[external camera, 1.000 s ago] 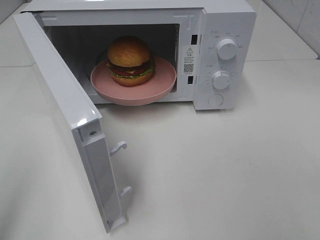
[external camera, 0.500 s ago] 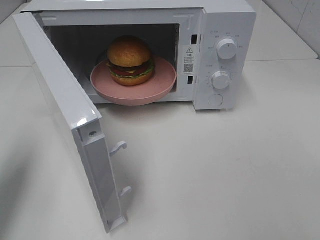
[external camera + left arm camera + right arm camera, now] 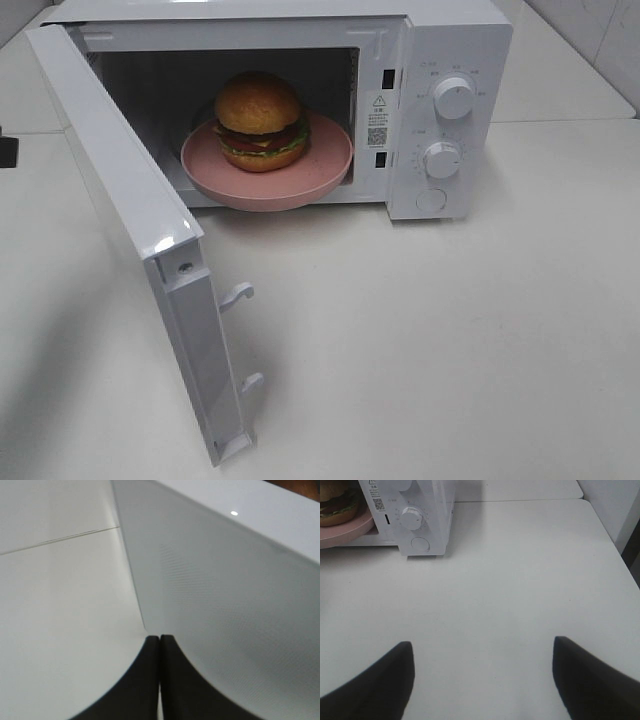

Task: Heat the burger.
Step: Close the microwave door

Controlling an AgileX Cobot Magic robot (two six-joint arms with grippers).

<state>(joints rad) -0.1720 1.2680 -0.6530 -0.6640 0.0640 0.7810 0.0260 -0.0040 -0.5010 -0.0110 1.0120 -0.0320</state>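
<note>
The burger (image 3: 258, 115), with a glossy brown bun, lettuce and tomato, sits on a pink plate (image 3: 300, 180) inside the open white microwave (image 3: 450, 40). The plate's front rim juts past the opening. The microwave door (image 3: 120, 190) is swung wide to the left. My left gripper (image 3: 159, 642) is shut and empty, its tips close to the door's outer face (image 3: 240, 605); whether they touch it I cannot tell. My right gripper (image 3: 482, 650) hangs open and empty over bare table, to the right of the microwave. The burger (image 3: 337, 502) shows at the edge of the right wrist view.
Two knobs (image 3: 454, 98) (image 3: 441, 159) and a round button (image 3: 431, 200) are on the microwave's right panel. Door latch hooks (image 3: 238, 294) stick out from the door's edge. A dark part of the left arm (image 3: 6, 150) shows at the left border. White table (image 3: 450, 340) lies in front.
A dark part of the left arm has come into the exterior view at the left edge, behind the open door. Burger, plate and door have not moved.
</note>
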